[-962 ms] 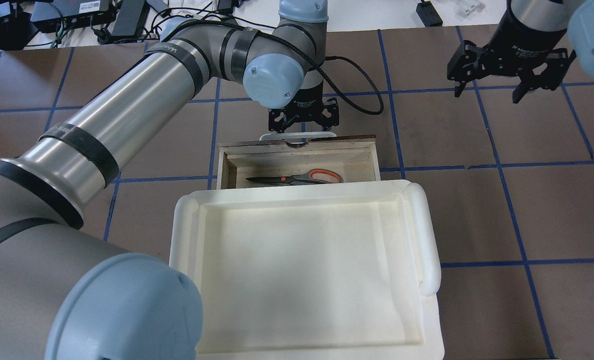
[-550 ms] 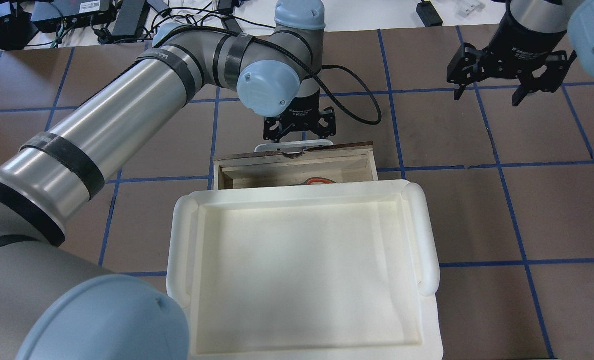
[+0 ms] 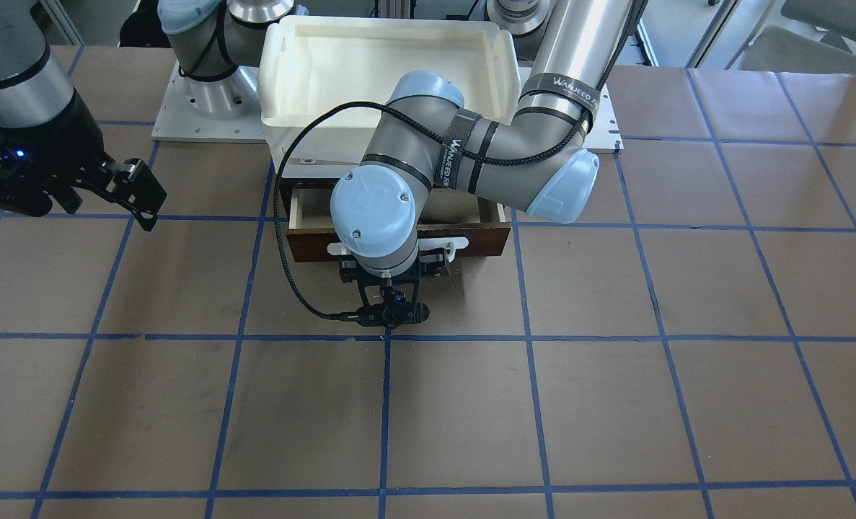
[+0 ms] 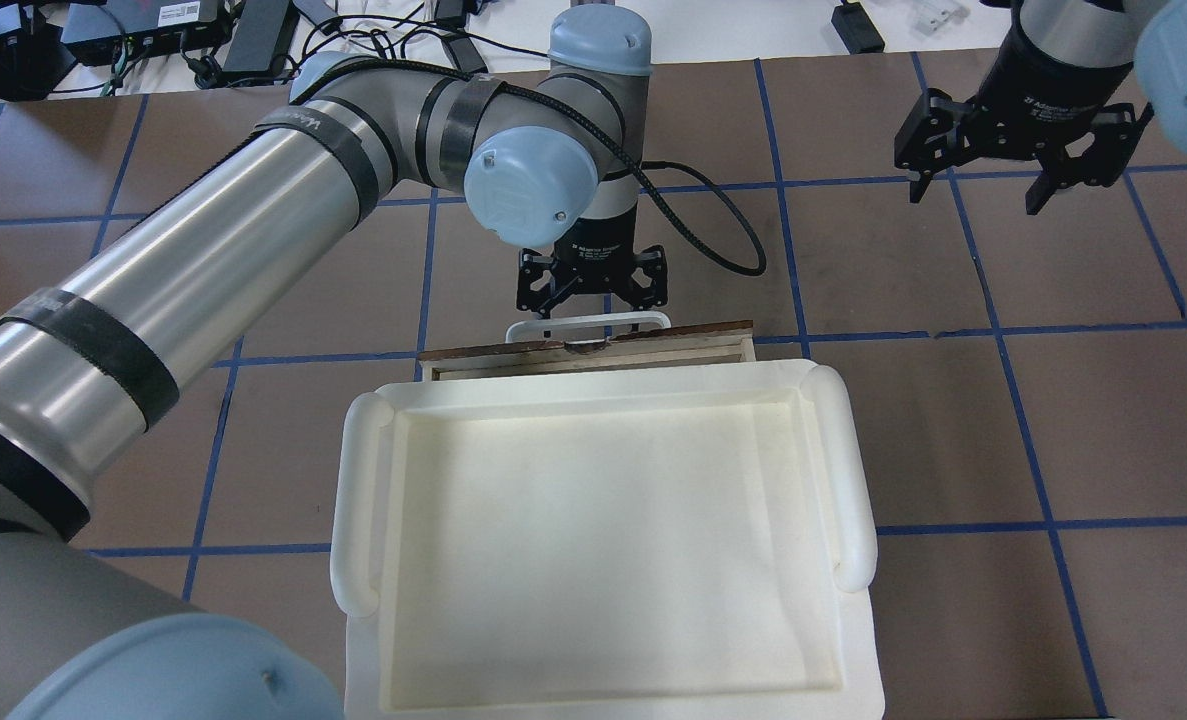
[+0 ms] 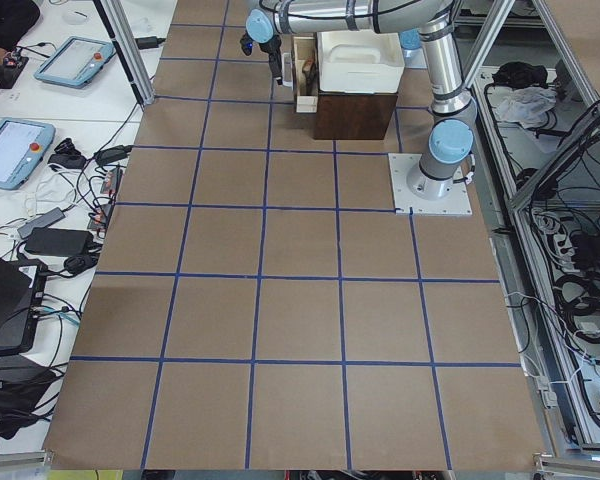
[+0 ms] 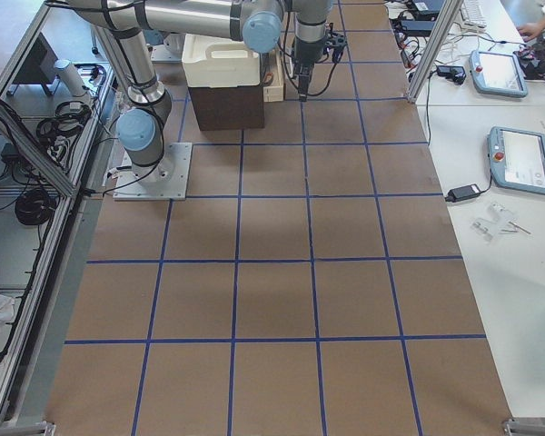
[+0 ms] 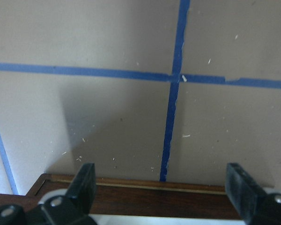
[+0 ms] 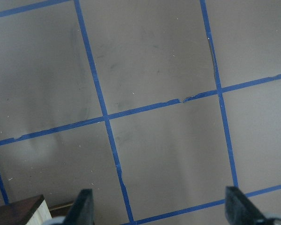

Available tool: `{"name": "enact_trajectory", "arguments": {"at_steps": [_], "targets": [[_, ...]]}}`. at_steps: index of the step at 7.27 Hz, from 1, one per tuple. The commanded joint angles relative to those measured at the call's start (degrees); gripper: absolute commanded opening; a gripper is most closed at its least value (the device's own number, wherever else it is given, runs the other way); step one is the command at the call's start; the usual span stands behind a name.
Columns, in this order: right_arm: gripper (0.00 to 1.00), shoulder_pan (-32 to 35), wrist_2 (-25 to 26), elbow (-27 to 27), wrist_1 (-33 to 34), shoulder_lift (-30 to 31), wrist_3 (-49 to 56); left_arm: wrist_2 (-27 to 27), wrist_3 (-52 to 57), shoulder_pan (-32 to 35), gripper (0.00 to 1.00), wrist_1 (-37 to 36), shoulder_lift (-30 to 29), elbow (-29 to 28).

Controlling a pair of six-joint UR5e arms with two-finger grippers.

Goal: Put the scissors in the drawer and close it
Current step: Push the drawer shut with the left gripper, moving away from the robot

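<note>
The drawer (image 4: 653, 342) is pushed partly in under the white tray; its dark brown front and part of the pale interior show. In the front-facing view a narrow part of the interior (image 3: 311, 211) is still open. The scissors are still in sight in the left view. My left gripper (image 4: 593, 300) is open, with its fingers (image 7: 84, 185) against the outer side of the white wire handle (image 4: 590, 322). My right gripper (image 4: 976, 195) is open and empty, high at the far right, over bare table in its wrist view (image 8: 159, 206).
The white plastic tray (image 4: 353, 520) sits empty on top of the dark brown cabinet (image 5: 355, 115) that houses the drawer. Cables and power supplies (image 4: 153, 30) lie beyond the table's far edge. The brown table has a blue tape grid (image 4: 993, 330).
My left gripper moved toward the cabinet and the drawer slid in with it. The scissors, seen in the drawer a second ago, went out of sight in the top view. The right arm stayed still.
</note>
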State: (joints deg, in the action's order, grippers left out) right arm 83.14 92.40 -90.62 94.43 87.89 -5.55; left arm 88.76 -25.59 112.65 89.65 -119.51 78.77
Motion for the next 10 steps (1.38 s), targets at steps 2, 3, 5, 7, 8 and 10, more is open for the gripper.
{"name": "enact_trajectory", "arguments": {"at_steps": [2,3,5,7,8,10], "targets": [[1.0,0.0,0.2,0.0,0.1,0.0,0.4,0.0,0.8,0.9,1.0,2.6,3.0,4.6],[1.0,0.0,0.3,0.0,0.1,0.0,0.4,0.1,0.8,1.4,1.0,2.6,3.6,5.3],[1.0,0.0,0.2,0.0,0.2,0.0,0.4,0.1,0.5,1.8,1.0,4.2,3.8,5.4],[1.0,0.0,0.2,0.0,0.2,0.0,0.5,0.4,0.4,1.7,1.0,4.7,4.4,5.3],[1.0,0.0,0.3,0.0,0.2,0.0,0.4,0.2,-0.2,1.6,1.0,3.9,5.1,4.0],[1.0,0.0,0.3,0.0,0.0,0.0,0.4,0.8,0.4,1.0,1.0,-2.8,8.5,1.5]]}}
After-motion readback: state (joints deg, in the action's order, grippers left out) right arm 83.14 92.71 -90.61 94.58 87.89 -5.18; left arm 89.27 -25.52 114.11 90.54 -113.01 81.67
